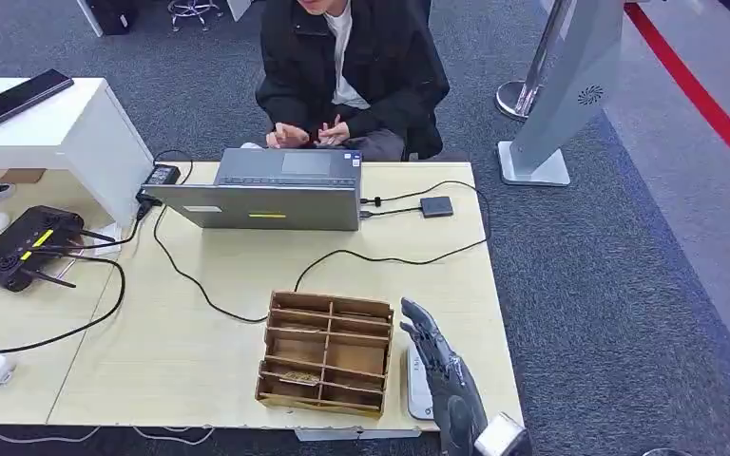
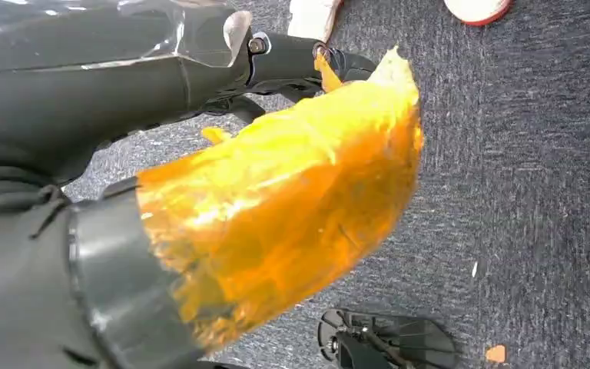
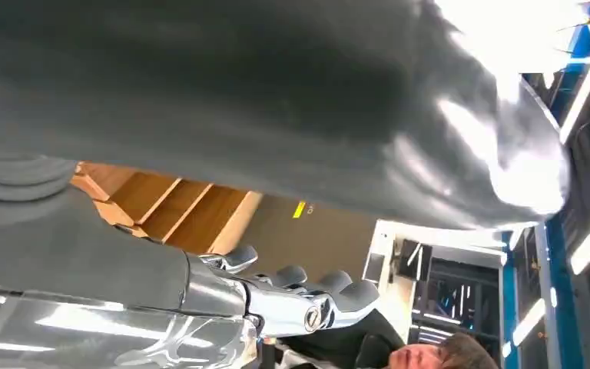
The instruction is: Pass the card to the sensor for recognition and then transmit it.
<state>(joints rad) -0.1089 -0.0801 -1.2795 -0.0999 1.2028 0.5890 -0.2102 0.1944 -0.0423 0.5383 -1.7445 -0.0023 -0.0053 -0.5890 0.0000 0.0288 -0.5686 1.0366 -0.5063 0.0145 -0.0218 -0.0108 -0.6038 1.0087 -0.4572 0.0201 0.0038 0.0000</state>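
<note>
right hand (image 1: 437, 366): fingers straight and apart, empty, right of organizer (image 1: 325, 352), over sensor (image 1: 418, 388) | left hand (image 2: 276, 207): fingers unclear

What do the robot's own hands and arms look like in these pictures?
The right hand has dark grey fingers with silver metal links, on a grey forearm ending in a shiny silver cuff. The left hand has a grey ribbed cover, a glossy dark shell with a screw, and a thumb wrapped in crinkled orange-yellow tape.

Laptop (image 1: 276, 195), router (image 1: 27, 247), phone (image 1: 21, 95).
</note>
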